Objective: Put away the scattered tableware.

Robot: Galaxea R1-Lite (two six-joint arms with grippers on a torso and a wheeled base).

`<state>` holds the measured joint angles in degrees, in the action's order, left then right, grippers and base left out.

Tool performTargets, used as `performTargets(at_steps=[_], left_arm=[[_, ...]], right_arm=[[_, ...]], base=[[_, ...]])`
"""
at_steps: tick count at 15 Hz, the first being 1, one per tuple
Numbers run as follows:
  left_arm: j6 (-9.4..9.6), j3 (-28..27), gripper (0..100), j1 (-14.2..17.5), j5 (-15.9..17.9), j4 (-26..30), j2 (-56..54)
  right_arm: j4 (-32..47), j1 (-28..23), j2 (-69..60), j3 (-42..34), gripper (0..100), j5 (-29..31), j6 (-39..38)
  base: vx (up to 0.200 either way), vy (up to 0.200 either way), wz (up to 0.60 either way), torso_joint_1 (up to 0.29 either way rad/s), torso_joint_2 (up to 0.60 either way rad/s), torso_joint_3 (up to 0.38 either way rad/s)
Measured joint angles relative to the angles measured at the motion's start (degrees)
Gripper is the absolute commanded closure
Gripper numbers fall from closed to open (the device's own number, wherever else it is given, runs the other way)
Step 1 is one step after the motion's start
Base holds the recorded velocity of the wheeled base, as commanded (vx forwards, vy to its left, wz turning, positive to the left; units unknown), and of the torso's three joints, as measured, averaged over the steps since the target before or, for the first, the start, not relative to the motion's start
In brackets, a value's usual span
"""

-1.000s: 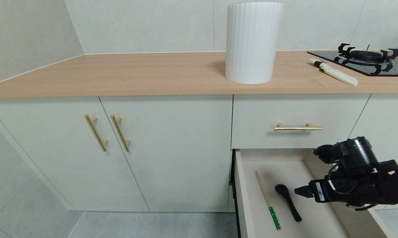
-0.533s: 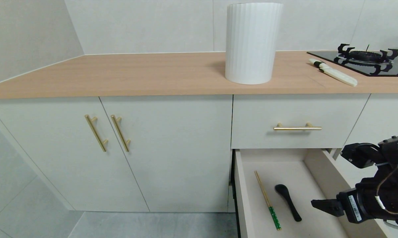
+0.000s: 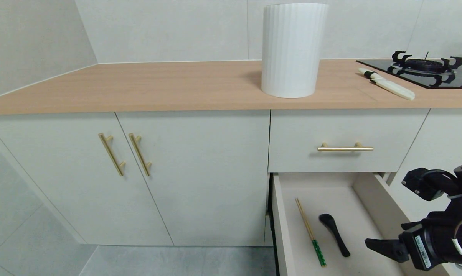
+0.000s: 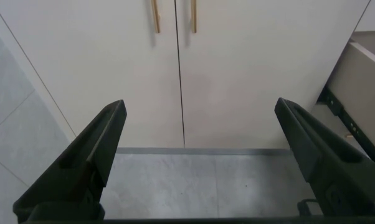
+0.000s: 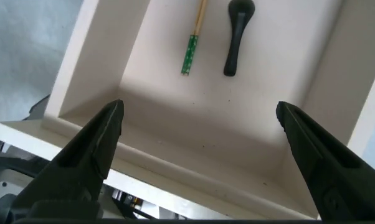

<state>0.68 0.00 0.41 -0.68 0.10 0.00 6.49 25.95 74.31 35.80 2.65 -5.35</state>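
Note:
The lower drawer (image 3: 281, 226) stands pulled out. On its floor lie a pair of wooden chopsticks (image 3: 309, 232) with green ends and a black spoon (image 3: 334, 229), side by side. A white-handled knife (image 3: 388, 84) lies on the wooden countertop beside the stove. My right gripper (image 3: 388, 242) hangs open and empty over the drawer's front right corner, to the right of the spoon. From its wrist camera, the right gripper (image 5: 199, 109) looks down on the chopsticks (image 5: 197, 31), the spoon (image 5: 235, 31) and the drawer's front wall (image 5: 194, 155). My left gripper (image 4: 200, 106) is open and empty, low in front of the cabinet doors.
A tall white ribbed container (image 3: 292, 50) stands on the countertop (image 3: 158, 84) above the drawers. The black gas stove (image 3: 426, 69) is at the far right. The upper drawer with a gold handle (image 3: 345, 148) is closed. Two cabinet doors (image 4: 175, 62) with gold handles are closed.
My right gripper has drawn back from beside the spoon, moving right and higher toward the drawer's front right corner. The chopsticks and spoon have stayed in place.

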Motion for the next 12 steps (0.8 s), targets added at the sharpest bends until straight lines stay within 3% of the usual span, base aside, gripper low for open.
performTargets(at_steps=[7,12], left_arm=[[-0.41,0.00,0,0.00,0.00,0.00,0.00],[-0.55,0.00,0,0.00,0.00,0.00,0.00]], right_arm=[[1.56,1.28,0.00,-0.13,0,-0.02,0.00],[7.28,2.12,2.36,-0.23,0,-0.54,2.51]], base=[[-0.200,0.000,0.00,0.004,0.00,-0.002],[0.000,0.000,0.00,0.000,0.00,0.000]])
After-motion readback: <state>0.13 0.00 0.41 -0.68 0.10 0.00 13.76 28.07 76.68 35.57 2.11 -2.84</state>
